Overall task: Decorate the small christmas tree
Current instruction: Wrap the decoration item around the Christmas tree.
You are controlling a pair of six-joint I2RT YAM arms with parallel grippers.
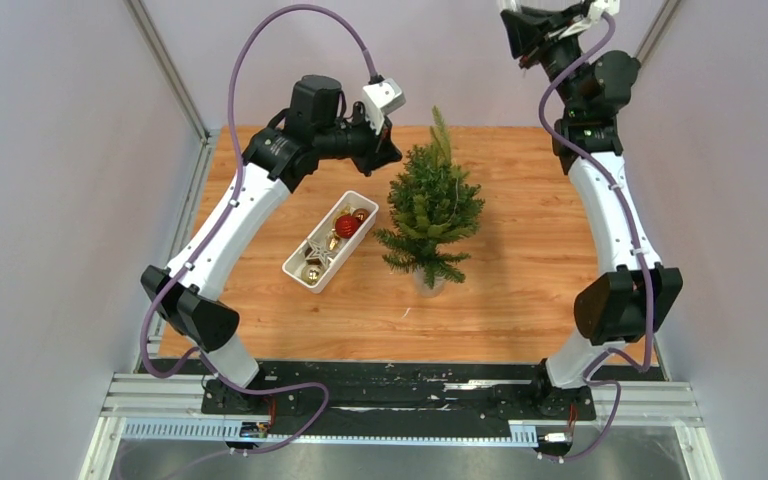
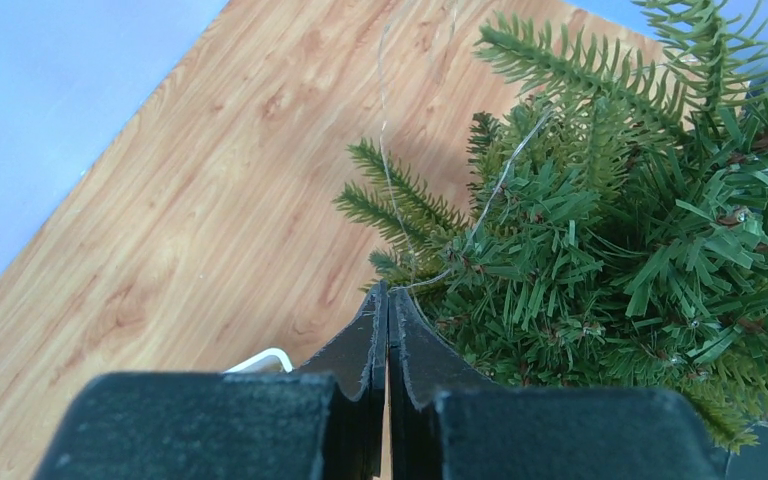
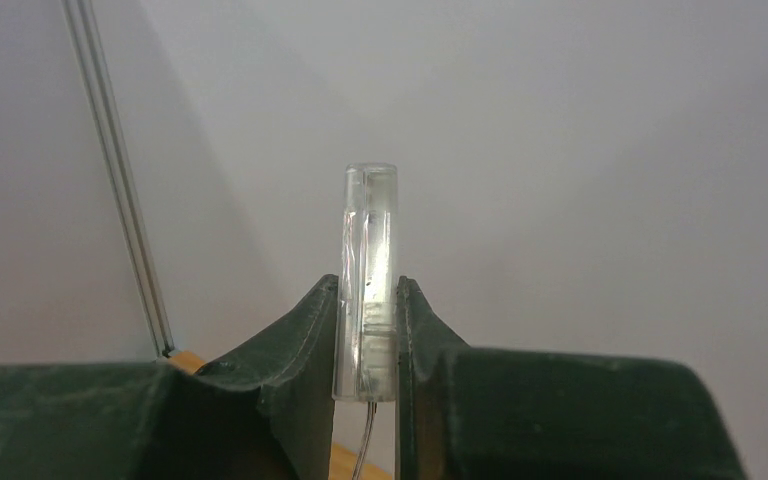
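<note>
Left pincer (image 2: 388, 300) pinching wire (image 2: 387, 170) beside small christmas tree (image 2: 610, 250), right pincer (image 3: 367, 300) gripping tube (image 3: 370, 230)

Wooden tabletop (image 1: 530, 290) bearing a white tray (image 1: 317, 229) of ornaments (image 1: 347, 225) and, just beside it, the small christmas tree (image 1: 430, 205), upright in its clear base (image 1: 428, 284).

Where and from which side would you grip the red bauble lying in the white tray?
Probably from straight above, jaws closing across the widest part of the red bauble. The walls of the white tray block a sideways approach, and gold ornaments crowd beside it, so only its top is exposed.
</note>
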